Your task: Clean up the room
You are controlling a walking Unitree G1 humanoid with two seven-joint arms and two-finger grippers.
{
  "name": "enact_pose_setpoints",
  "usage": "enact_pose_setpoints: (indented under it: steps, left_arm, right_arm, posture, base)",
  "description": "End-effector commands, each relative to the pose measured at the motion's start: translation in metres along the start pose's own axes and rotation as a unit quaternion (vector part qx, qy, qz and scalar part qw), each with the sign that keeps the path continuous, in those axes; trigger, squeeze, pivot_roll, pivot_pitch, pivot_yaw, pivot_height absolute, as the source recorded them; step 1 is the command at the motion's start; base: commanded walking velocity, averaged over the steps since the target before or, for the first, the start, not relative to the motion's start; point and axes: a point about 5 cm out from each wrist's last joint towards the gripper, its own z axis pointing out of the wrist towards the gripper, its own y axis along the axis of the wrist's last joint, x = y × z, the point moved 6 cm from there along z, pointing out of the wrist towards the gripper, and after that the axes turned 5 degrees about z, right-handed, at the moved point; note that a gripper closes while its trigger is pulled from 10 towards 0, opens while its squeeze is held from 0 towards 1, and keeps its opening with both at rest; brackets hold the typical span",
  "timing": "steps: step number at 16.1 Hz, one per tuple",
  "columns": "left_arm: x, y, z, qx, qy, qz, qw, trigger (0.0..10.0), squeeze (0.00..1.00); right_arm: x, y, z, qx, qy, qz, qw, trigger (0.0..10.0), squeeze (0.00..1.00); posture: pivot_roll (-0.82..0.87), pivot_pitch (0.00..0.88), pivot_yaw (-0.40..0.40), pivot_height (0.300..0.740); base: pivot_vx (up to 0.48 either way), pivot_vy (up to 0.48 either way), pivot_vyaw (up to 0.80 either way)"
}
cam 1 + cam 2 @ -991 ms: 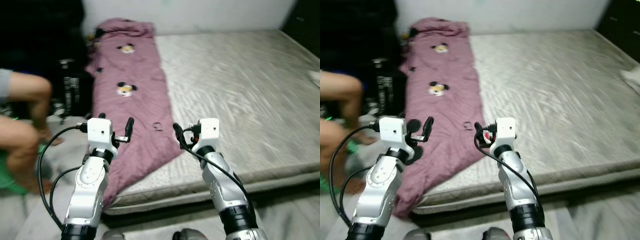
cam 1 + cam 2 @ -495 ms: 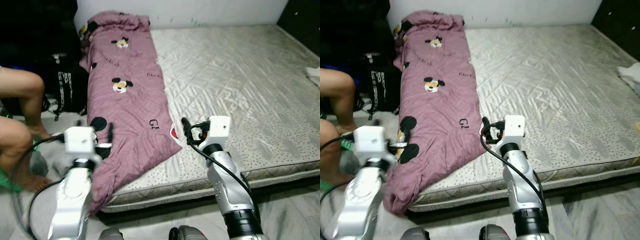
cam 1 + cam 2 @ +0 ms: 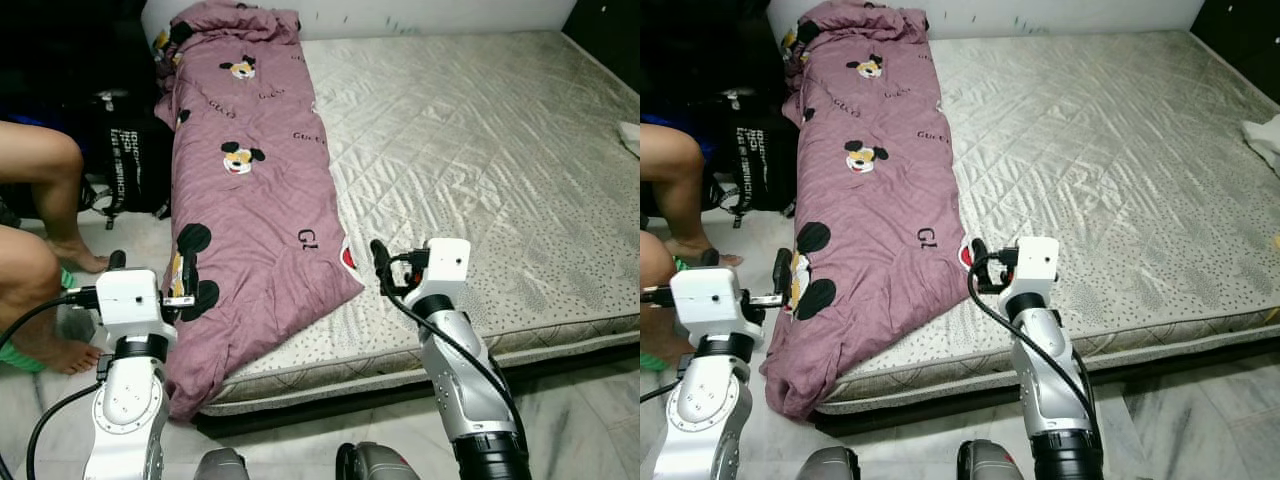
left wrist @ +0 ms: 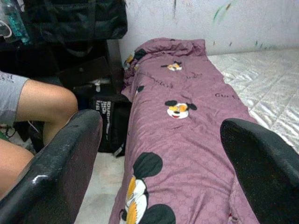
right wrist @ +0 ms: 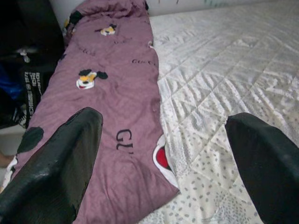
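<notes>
Since the earlier frames the left arm has moved further left, to the blanket's edge, at about the same height.

A purple blanket (image 3: 250, 190) printed with cartoon mouse faces lies in a long strip along the left side of the mattress (image 3: 480, 150), from the far wall to the near edge, where its near-left end spills over the side toward the floor. The left gripper (image 3: 150, 275) hovers just left of that hanging end, fingers spread apart and holding nothing; its wrist view looks along the blanket toward the far wall. The right gripper (image 3: 385, 265) hangs over the near edge of the mattress, just right of the blanket's near corner, and its fingers (image 5: 51, 163) also stand wide apart, empty.

To the left of the bed, a person's bare legs (image 3: 35, 250) rest on the floor close to the left arm. Beyond them a black bag (image 3: 135, 160) with white lettering leans against the bed's side. A white cloth (image 3: 1265, 140) lies at the mattress's far right edge.
</notes>
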Motion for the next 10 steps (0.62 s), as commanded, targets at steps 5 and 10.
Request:
enact_pose_setpoints:
  steps: [5,10]
  left_arm:
    - [0.012,-0.004,-0.018,0.012,0.018,0.017,1.0,10.0,0.0]
    - [0.007,-0.004,-0.016,0.015,0.006,0.024,1.0,10.0,0.0]
  right_arm:
    - [-0.01,0.003,-0.01,0.0,-0.005,-0.016,1.0,10.0,0.0]
    - [-0.005,0.002,-0.01,0.005,0.002,-0.015,1.0,10.0,0.0]
  posture:
    - [0.09,0.158,-0.022,0.74]
    - [0.1,0.161,-0.024,0.74]
  base:
    - [0.0,0.0,0.0]
    - [0.0,0.0,0.0]
